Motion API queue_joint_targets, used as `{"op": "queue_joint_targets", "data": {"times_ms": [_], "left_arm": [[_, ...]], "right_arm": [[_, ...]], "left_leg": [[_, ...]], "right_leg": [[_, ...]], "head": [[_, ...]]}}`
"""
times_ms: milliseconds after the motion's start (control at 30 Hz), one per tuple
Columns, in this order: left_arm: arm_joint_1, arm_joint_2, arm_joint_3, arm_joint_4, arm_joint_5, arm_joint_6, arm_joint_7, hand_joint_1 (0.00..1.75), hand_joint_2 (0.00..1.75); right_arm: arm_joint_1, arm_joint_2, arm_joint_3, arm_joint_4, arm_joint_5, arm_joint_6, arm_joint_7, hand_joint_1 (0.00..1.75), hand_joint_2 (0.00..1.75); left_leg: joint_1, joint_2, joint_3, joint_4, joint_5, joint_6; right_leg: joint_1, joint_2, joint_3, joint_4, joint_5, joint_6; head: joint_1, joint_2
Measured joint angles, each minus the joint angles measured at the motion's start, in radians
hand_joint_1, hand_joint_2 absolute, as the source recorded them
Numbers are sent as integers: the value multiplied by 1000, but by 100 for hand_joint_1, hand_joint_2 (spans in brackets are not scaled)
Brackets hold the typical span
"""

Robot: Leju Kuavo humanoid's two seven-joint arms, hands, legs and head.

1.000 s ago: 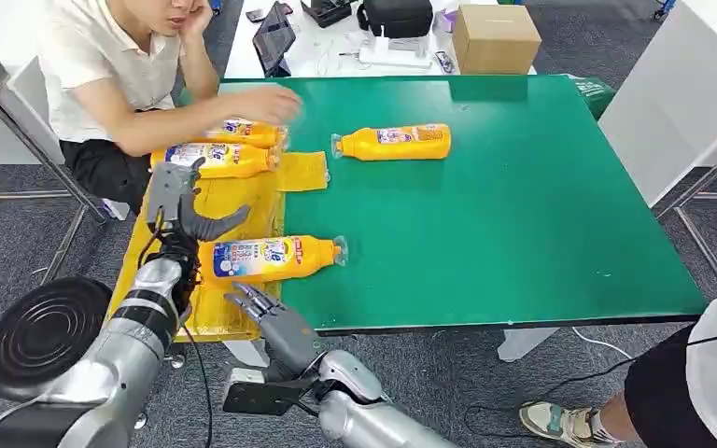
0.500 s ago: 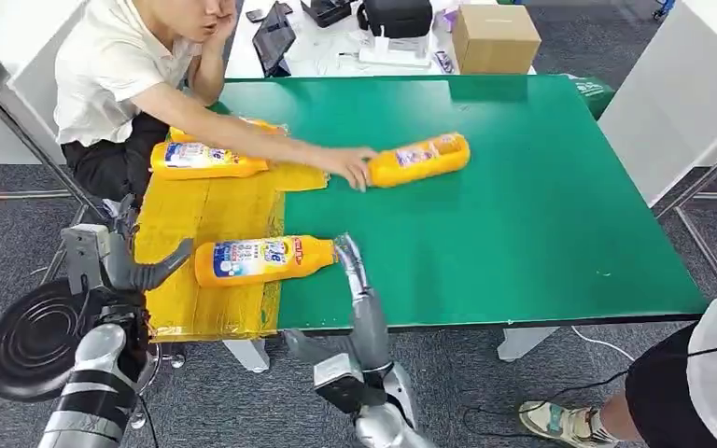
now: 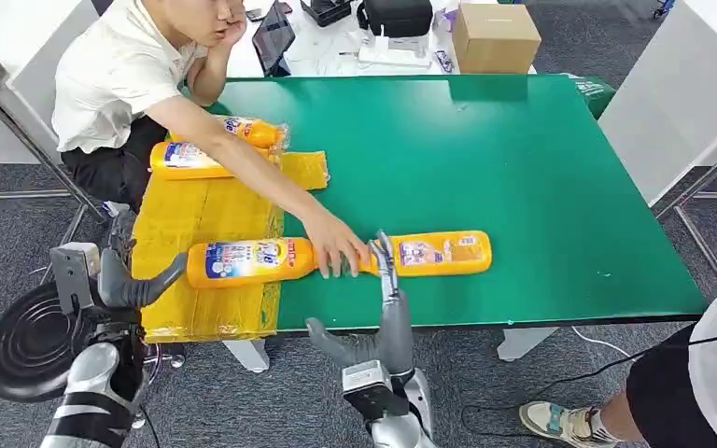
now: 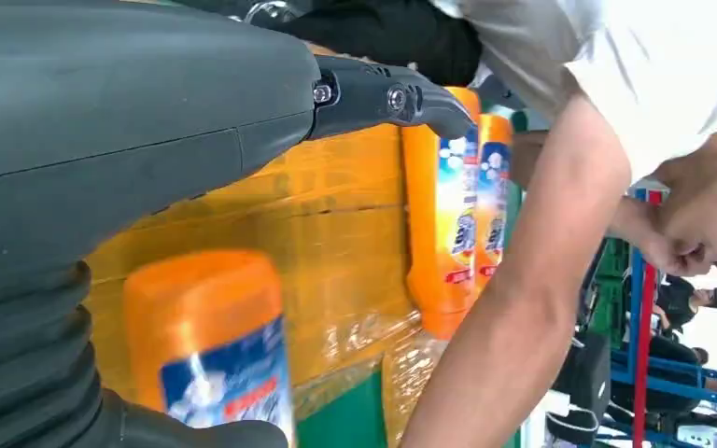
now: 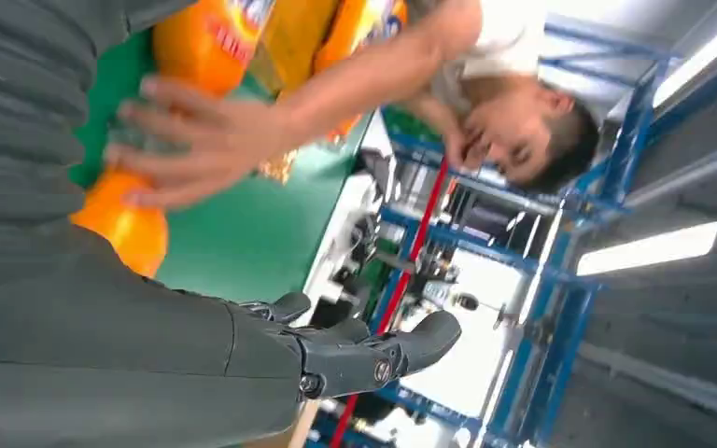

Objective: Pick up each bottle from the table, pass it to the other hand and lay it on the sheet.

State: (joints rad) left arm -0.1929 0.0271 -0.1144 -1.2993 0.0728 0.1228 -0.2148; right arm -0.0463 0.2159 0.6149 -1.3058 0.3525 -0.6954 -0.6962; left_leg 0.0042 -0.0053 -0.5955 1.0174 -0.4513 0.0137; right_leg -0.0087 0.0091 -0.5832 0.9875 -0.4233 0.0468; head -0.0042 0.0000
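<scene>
From the head view, the green table (image 3: 523,177) carried a yellow sheet (image 3: 210,210) along its nine-o'clock side. Two bottles lay at the sheet's far end: the far bottle (image 3: 254,131) and the second bottle (image 3: 187,161), side by side and touching or nearly so. A near bottle (image 3: 252,260) lay across the sheet's edge, cap towards three o'clock. A fourth bottle (image 3: 439,253) lay on bare green just beyond it at three o'clock, and a person's hand (image 3: 334,245) rested on its cap end, between the two bottles. The right hand (image 3: 387,308) stood upright at the table's six-o'clock edge, fingers straight and together, tips reaching up in front of the fourth bottle's cap end, thumb spread wide, holding nothing. The left hand (image 3: 117,280) hung off the table at eight o'clock, fingers loosely spread and holding nothing. A cardboard box (image 3: 495,37) sat beyond the table at twelve o'clock.

From the left wrist view, the left hand's thumb (image 4: 383,98) stuck out free over the sheet, with the near bottle (image 4: 215,345) blurred close by and the two far bottles beyond.

From the right wrist view, the right hand's thumb (image 5: 373,355) pointed into open air, gripping nothing, and the person's hand (image 5: 196,140) lay over an orange bottle (image 5: 126,229).
</scene>
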Motion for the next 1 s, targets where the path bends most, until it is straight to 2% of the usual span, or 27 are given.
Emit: {"op": "queue_joint_targets", "data": {"times_ms": [200,267,367,400,467,567,800,900,1000], "left_arm": [[21,1,1,-23,0,0,0,0,175],[38,2,1,-40,3,-12,2,0,175],[91,2,0,-89,-10,-32,1,0,175],[116,1,0,-110,-24,-39,-2,0,175],[152,0,-1,-139,-42,-44,-2,0,175],[187,0,-1,-176,-68,-61,4,0,175],[211,-12,-2,-213,-100,-93,25,0,175],[218,-22,-2,-219,-107,-100,26,0,175],[225,-29,-2,-225,-114,-108,29,0,175]], "right_arm": [[18,0,-22,-22,5,-2,0,0,175],[32,2,-47,-31,82,-2,0,0,175],[60,15,-141,-34,353,-2,1,0,175],[65,16,-203,-29,517,-2,26,0,175],[63,16,-297,-6,724,-2,87,0,175],[53,-3,-398,49,862,-2,207,0,175],[-20,-111,-429,166,917,-1,439,0,175],[-68,-169,-404,196,910,46,549,0,175],[-104,-210,-384,220,917,103,610,0,175]], "left_leg": [[0,0,0,0,0,0],[0,0,1,0,0,0],[0,0,1,0,0,0],[0,0,1,0,0,0],[0,-1,1,0,-1,0],[-1,-2,0,0,-1,0],[-2,-2,0,0,0,1],[-2,-2,1,0,0,2],[-2,-2,1,0,0,2]], "right_leg": [[0,0,0,0,0,0],[0,0,1,0,0,0],[0,0,1,0,0,0],[0,0,1,0,0,0],[0,0,1,-1,0,0],[-1,-1,1,-1,0,0],[-2,-1,2,-1,1,1],[-2,-1,2,-1,1,1],[-2,-1,2,-1,1,1]], "head": [[0,0],[0,0],[0,0],[0,0],[0,0],[0,0],[0,0],[0,0],[0,0]]}}
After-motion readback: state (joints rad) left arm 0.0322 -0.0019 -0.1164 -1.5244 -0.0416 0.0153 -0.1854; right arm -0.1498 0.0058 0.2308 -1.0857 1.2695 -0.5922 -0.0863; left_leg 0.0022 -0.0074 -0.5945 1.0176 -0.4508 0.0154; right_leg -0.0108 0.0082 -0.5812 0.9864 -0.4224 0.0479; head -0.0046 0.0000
